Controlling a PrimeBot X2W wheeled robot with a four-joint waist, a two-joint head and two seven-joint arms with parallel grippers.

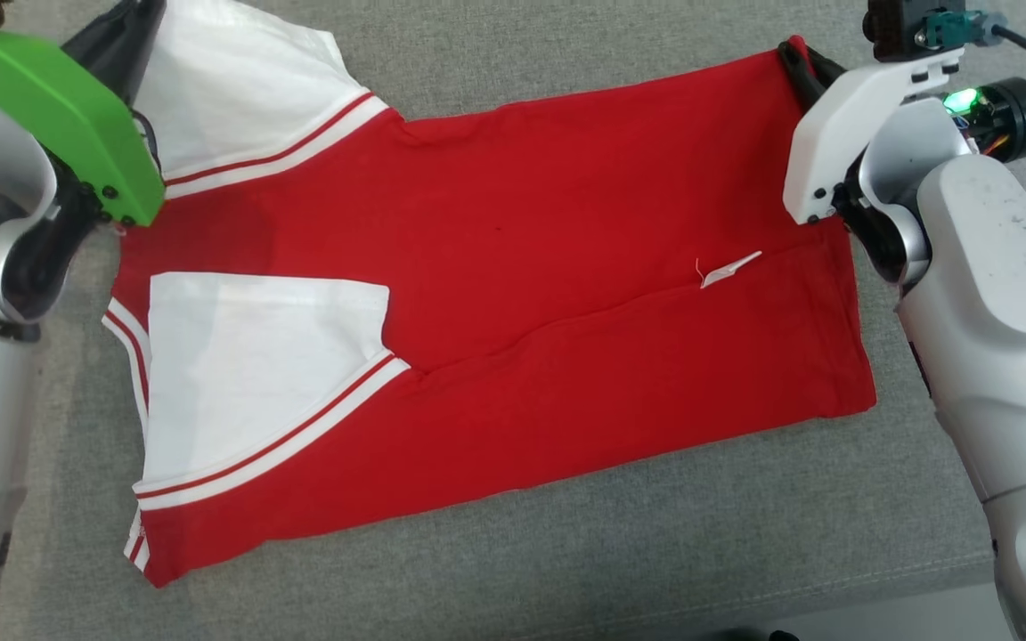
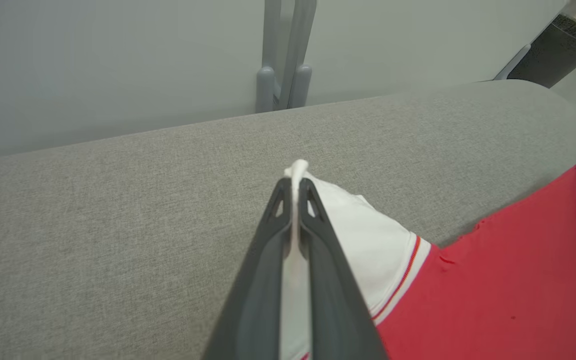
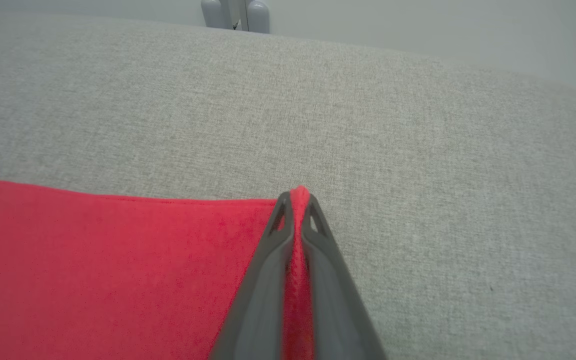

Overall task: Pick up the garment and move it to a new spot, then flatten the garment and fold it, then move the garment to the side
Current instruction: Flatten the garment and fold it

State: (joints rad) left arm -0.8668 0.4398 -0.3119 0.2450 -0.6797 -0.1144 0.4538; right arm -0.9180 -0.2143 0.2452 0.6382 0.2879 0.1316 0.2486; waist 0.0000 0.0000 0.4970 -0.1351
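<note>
A grey woven cushion (image 1: 566, 552) carries the red shirt (image 1: 513, 267), which is spread across its middle with the white sleeves to the left (the near sleeve lies folded over the red body); the left arm reaches in over the far-left corner, the left gripper (image 2: 295, 182) clenched on the far white sleeve (image 2: 368, 235); the right arm bends in from the right, the right gripper (image 3: 297, 197) pinching the shirt's far-right hem corner.

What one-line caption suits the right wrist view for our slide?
Right gripper shut on a corner of the red garment over the grey cushion.
</note>
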